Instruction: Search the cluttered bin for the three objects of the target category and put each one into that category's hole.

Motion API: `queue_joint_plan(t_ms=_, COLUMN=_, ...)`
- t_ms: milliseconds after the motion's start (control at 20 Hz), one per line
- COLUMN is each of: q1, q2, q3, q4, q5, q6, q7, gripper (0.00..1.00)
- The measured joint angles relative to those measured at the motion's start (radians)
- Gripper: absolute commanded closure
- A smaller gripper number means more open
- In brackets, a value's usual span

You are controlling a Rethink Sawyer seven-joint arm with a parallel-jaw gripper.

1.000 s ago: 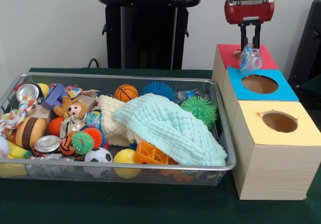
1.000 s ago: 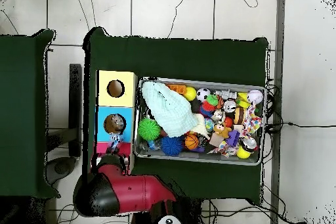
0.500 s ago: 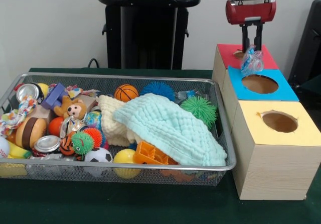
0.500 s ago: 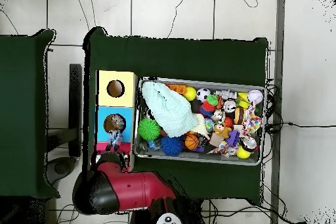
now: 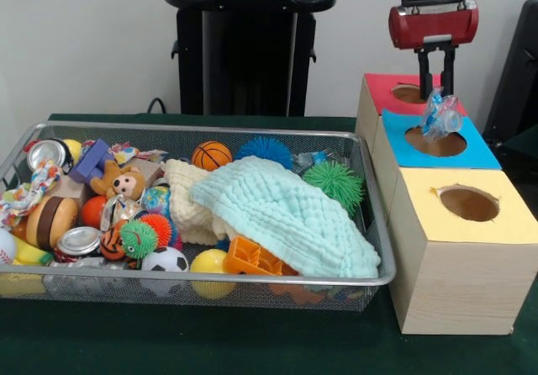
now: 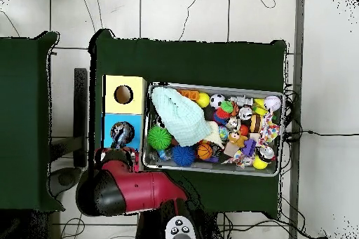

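1. Moved since the earlier frame: gripper (image 5: 437, 96) shifted from over the red-topped wooden box (image 5: 382, 89) to the blue-topped wooden box (image 5: 471, 151), carrying the crumpled clear plastic bottle with a blue label (image 5: 440, 116) along.
2. Bottle hangs just below the jaws, pinched at its top; jaws narrow, closed on it.
3. Key relation: bottle sits directly above the round hole (image 5: 435, 142) in the blue top, at its far rim, not yet inside. Long axis hangs roughly vertical, so my read is a straight release or short descent drops it through.
4. Overhead view agrees: gripper end over the blue box's hole (image 6: 123, 133).
5. Count, boxes: three in a row, red, blue, yellow-topped (image 5: 496, 224), one hole each.
6. Count, arms: one.
7. Wire mesh bin (image 5: 252, 284) beside the boxes on the green counter (image 5: 210, 341): one mint knitted cloth (image 5: 286, 211), two crushed cans visible ( (image 5: 49, 153), (image 5: 78, 240)), two spiky balls by the cloth, blue (image 5: 265, 150) and green (image 5: 334, 182). Rest too cluttered to count.
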Motion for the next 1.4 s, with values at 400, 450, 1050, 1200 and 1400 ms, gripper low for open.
queue_joint_plan(t_ms=400, q1=0.002, q2=0.01, q3=0.0, q4=-0.033, q5=-0.001, q6=0.0, q7=0.0, gripper=1.0)
queue_joint_plan(t_ms=450, q1=0.002, q2=0.011, q3=0.0, q4=-0.036, q5=-0.001, q6=0.0, q7=0.0, gripper=1.0)
queue_joint_plan(t_ms=1050, q1=0.002, q2=0.015, q3=0.0, q4=-0.058, q5=-0.001, q6=0.0, q7=0.0, gripper=1.0)
queue_joint_plan(t_ms=1200, q1=0.002, q2=0.017, q3=0.0, q4=-0.059, q5=-0.001, q6=0.0, q7=0.0, gripper=1.0)
queue_joint_plan(t_ms=1400, q1=0.002, q2=0.021, q3=0.0, q4=-0.059, q5=-0.001, q6=0.0, q7=0.0, gripper=1.0)
